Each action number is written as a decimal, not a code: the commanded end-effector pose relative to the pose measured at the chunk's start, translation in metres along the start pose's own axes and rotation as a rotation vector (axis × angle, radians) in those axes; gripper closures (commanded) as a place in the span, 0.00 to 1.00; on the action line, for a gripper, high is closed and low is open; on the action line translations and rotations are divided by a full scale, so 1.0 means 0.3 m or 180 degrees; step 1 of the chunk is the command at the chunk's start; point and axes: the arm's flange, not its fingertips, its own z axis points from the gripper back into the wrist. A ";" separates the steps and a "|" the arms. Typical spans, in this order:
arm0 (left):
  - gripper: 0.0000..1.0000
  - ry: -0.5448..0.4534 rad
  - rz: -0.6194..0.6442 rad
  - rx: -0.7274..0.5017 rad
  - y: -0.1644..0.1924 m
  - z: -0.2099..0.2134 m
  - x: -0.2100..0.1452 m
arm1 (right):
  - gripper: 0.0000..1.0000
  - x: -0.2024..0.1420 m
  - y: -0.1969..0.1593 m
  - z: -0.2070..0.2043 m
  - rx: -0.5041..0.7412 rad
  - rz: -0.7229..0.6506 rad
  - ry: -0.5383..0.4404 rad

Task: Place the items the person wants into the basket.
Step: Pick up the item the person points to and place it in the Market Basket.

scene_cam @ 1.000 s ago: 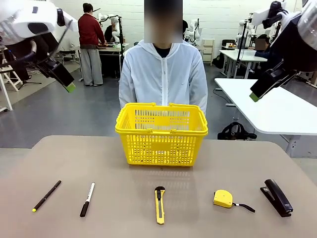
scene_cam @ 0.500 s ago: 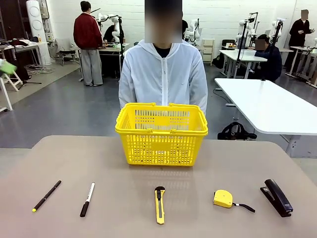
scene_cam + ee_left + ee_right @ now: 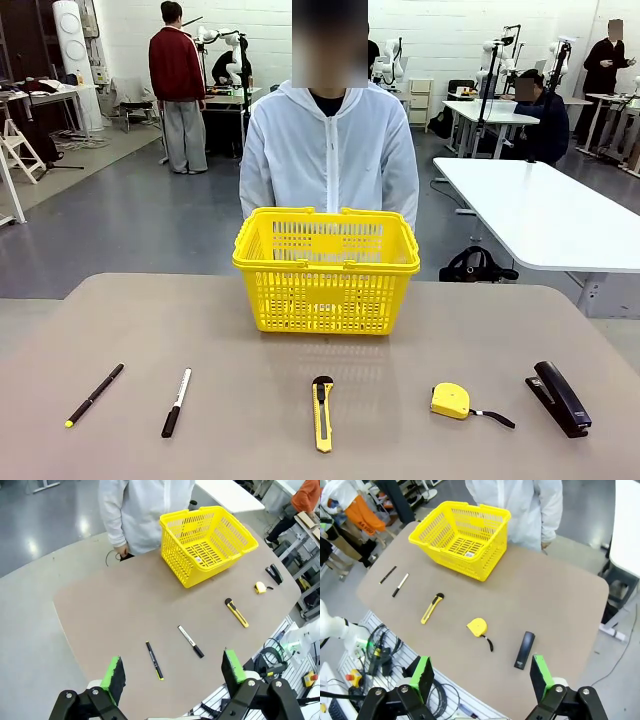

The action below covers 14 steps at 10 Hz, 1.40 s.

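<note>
On the tan tabletop (image 3: 150, 320), toward its far side, stands one yellow plastic lattice-sided shopping basket (image 3: 326, 300), its two handles folded down along the rim. Its floor, seen from the wrist cameras, carries a small white sticker (image 3: 468, 554), perhaps a barcode label. The print is too small to read, and no writing on any tool can be made out.

Every tool lies outside the basket, none yet placed in it. Five of them lie in one row along the near edge, well apart from each other. From the robot's left they are:
- one thin black pen with a yellow tip (image 3: 95, 394)
- one short marker with a white barrel and black cap (image 3: 177, 402)
- one slim yellow-and-black utility knife (image 3: 322, 413), straight in front of the basket
- one squat yellow tape measure (image 3: 450, 400) with a black strap
- one black stapler (image 3: 558, 397)

Behind the basket stands the person in a white zipped hooded jacket (image 3: 330, 160), one hand (image 3: 120, 551) at the table's far edge.

The left gripper (image 3: 175, 670) hangs high above the table with its green-padded fingers spread wide and nothing between them. The right gripper (image 3: 482, 674) hangs likewise, fingers wide apart and holding nothing.
</note>
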 end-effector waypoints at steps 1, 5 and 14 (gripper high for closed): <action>0.00 -0.0053 0.0001 -0.0017 0.008 0.013 -0.001 | 0.00 -0.009 0.016 0.012 -0.0031 0.0065 -0.0019; 0.00 -0.0053 0.0001 -0.0017 0.008 0.013 -0.001 | 0.00 -0.009 0.016 0.012 -0.0031 0.0065 -0.0019; 0.00 -0.0053 0.0001 -0.0017 0.008 0.013 -0.001 | 0.00 -0.009 0.016 0.012 -0.0031 0.0065 -0.0019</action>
